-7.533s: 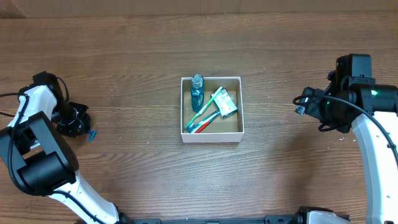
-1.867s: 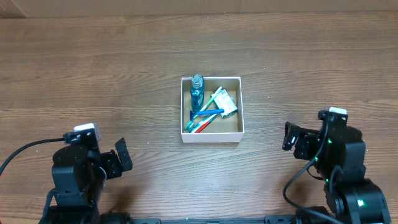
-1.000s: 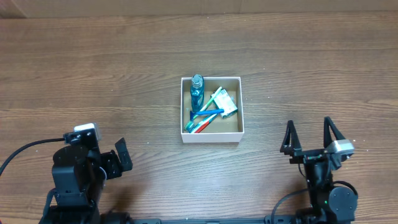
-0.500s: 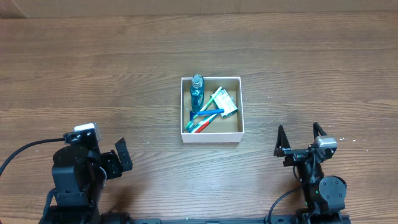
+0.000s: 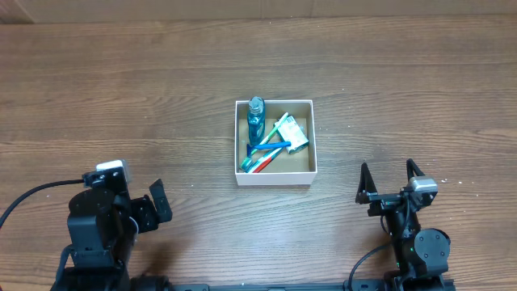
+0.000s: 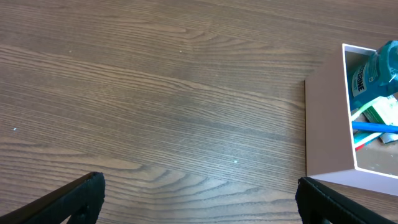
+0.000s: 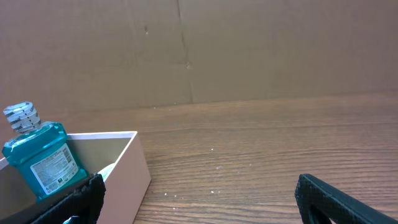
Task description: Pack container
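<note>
Overhead: the container point(image 5: 275, 179) sits mid-table, slightly closer to the far edge than the near one. Inside it, a mouthwash bottle point(image 5: 256, 117) is in the far-left corner, the toothbrushes point(image 5: 265, 155) lie crossed over the floor, and a toothpaste packet point(image 5: 292, 133) is on the far-right side. The left gripper point(image 5: 148, 210) is parked by the near-left corner. The right gripper point(image 5: 388, 179) is at the near edge toward the right corner, fingers spread wide and holding nothing. Both are well apart from the box. The pack looks finished to me.

Left wrist: the left gripper point(image 6: 199, 205) has its jaws wide apart and empty over bare table point(image 6: 155, 93). The container wall point(image 6: 323, 124) is at the right of the view, with the bottle point(image 6: 376, 71) poking above the rim. Risk: if this arm swings toward the table's middle it meets that thin wall first. The box looks light, so it would likely slide or buckle.

Right wrist: the right gripper point(image 7: 199, 202) is spread open and empty. The container corner point(image 7: 134, 165) is ahead on the left, with the bottle point(image 7: 37, 158) well above the rim. Risk: the bottle is the tallest thing there, so a low pass over the box could clip its cap and tip it onto the toothbrushes or out. Reaching in again could also snag a crossed brush and drag it over the wall.
</note>
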`<state>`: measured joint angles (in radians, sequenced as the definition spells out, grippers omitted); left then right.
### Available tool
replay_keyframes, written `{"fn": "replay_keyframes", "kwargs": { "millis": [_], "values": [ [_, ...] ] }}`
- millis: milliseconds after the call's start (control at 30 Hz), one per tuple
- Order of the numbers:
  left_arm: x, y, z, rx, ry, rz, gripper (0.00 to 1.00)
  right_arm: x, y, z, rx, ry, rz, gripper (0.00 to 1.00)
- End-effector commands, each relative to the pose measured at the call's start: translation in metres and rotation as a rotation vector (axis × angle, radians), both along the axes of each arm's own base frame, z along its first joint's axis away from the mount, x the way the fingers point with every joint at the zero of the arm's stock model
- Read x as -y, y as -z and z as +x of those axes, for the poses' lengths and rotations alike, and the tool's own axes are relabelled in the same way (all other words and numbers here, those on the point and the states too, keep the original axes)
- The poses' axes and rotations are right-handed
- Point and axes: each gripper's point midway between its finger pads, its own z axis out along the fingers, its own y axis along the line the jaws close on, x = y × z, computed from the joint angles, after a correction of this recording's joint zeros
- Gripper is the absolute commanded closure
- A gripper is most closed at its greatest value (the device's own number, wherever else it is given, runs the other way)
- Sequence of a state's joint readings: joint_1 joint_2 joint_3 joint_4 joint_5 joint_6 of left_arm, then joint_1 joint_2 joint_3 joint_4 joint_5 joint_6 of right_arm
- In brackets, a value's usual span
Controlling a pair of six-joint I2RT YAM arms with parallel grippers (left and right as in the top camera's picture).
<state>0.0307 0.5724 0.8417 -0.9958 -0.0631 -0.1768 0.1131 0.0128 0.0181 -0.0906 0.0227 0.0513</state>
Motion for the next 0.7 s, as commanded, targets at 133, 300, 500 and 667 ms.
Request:
{"fn": "replay_keyframes", "kwargs": {
  "millis": [133, 300, 500, 667],
  "values": [
    [0.001, 0.001, 0.0, 0.002, 0.011, 0.006, 0.0, -0.003, 0.001, 0.0, 0.007, -0.012, -0.006, 0.0],
    [0.001, 0.0, -0.002, 0.005, 0.018, 0.017, 0.0, -0.003, 0.001, 0.0, 0.007, -0.012, -0.006, 0.0],
    [0.005, 0.005, -0.021, 0.036, 0.049, 0.023, 0.0, -0.002, 0.001, 0.0, 0.007, -0.012, -0.006, 0.0],
    [0.003, 0.029, -0.016, 0.165, 0.043, 0.038, 0.0, -0.003, 0.001, 0.0, 0.007, -0.012, -0.006, 0.0]
  ]
}}
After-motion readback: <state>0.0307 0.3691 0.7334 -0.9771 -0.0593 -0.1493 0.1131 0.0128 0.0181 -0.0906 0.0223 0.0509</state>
